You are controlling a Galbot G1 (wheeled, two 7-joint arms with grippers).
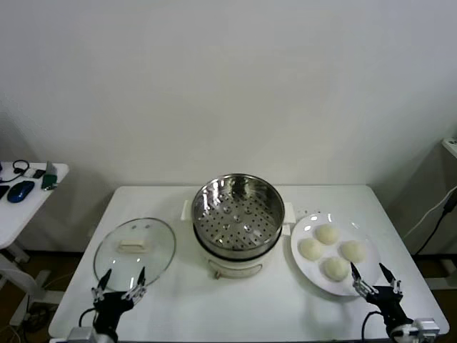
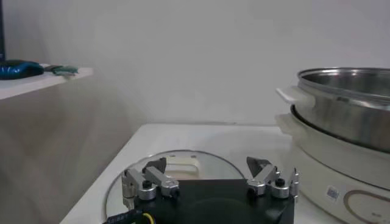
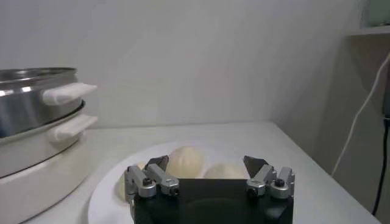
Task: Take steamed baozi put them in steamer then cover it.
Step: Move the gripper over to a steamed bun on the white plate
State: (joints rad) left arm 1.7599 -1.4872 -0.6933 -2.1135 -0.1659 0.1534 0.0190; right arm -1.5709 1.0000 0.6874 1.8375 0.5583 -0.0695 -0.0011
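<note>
White table [image 1: 243, 300], steamer [image 1: 237, 214] holes head-view only

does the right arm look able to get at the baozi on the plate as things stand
Probably yes: the right gripper is open at the near rim of the plate, and the four baozi lie uncovered just beyond it, with nothing between.

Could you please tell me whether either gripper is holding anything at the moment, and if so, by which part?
Nothing is held. The left gripper is open near the cover; the right gripper is open near the plate of baozi.
</note>
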